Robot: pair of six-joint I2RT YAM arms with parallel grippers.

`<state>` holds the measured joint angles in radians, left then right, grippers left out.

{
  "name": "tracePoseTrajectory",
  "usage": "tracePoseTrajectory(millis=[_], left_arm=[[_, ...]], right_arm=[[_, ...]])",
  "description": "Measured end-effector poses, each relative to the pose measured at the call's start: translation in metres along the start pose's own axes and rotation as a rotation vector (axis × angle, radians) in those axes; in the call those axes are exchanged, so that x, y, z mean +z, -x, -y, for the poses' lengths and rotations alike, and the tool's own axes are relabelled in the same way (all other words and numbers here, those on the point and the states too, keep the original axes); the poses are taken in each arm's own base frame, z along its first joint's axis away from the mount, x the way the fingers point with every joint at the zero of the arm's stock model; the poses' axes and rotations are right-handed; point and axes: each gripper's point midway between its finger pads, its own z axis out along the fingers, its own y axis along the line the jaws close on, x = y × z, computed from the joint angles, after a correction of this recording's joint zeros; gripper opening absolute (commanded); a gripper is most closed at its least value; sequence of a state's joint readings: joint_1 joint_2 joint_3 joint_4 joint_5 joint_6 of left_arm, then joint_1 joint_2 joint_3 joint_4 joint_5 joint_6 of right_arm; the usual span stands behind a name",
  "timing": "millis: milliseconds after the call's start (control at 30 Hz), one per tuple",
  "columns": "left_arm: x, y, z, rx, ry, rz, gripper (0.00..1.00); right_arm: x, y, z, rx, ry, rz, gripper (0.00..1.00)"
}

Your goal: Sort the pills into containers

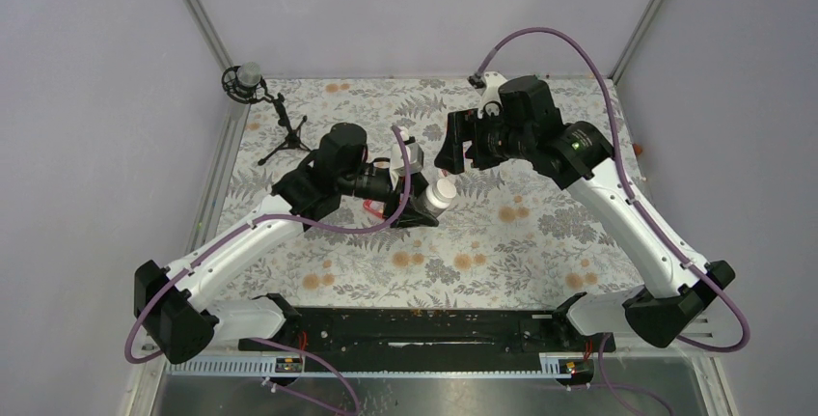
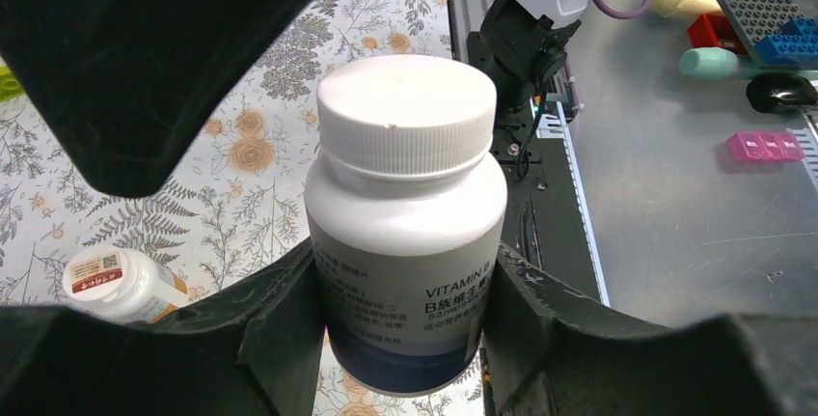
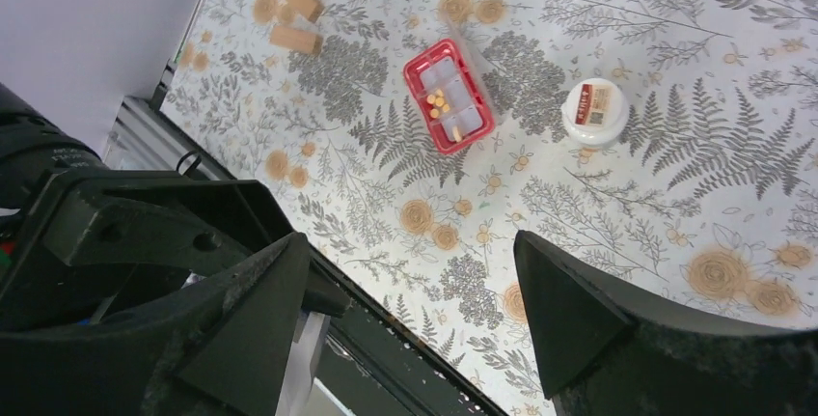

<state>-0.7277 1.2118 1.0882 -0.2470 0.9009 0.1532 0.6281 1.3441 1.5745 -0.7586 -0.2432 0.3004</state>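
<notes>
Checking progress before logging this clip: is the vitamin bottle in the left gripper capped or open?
Capped. The white cap sits on the vitamin bottle clamped in the left gripper.

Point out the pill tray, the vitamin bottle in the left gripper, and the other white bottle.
red pill tray (image 3: pixel 442 70), right wrist view, empty end compartment
vitamin bottle (image 2: pixel 405 213), left wrist view, white shoulder below cap
small white bottle (image 3: pixel 598 122), right wrist view, white surface beside red label

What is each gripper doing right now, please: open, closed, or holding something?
Left gripper: closed on the white vitamin bottle.
Right gripper: open, holding nothing.
</notes>
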Motion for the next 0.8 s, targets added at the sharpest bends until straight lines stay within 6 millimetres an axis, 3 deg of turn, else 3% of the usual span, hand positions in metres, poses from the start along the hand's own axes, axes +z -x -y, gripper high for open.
tracePoseTrajectory(millis=[233,400,533,633,733,800], left_arm=[[0.0,0.0,-0.001,0.005,0.005,0.0,0.0],[0.0,0.0,-0.001,0.004,0.007,-0.001,0.0],[0.0,0.001,-0.001,0.006,0.007,0.0,0.0],[-0.001,0.002,-0.001,0.009,0.006,0.002,0.0],[0.0,0.002,0.0,0.009,0.002,0.003,0.0],[-0.001,0.003,0.0,0.009,-0.001,0.004,0.0]], right_arm=[[-0.01,0.009,0.001,0.021,-0.022,0.047,0.89],[-0.035,0.013,-0.03,-0.06,0.157,0.08,0.86],[-0.055,0.0,-0.063,-0.171,0.366,0.056,0.89],[-0.06,-0.009,-0.07,-0.224,0.43,0.027,0.89],[-0.059,-0.018,-0.069,-0.258,0.442,-0.006,0.83],[-0.056,-0.023,-0.068,-0.269,0.44,-0.029,0.74]])
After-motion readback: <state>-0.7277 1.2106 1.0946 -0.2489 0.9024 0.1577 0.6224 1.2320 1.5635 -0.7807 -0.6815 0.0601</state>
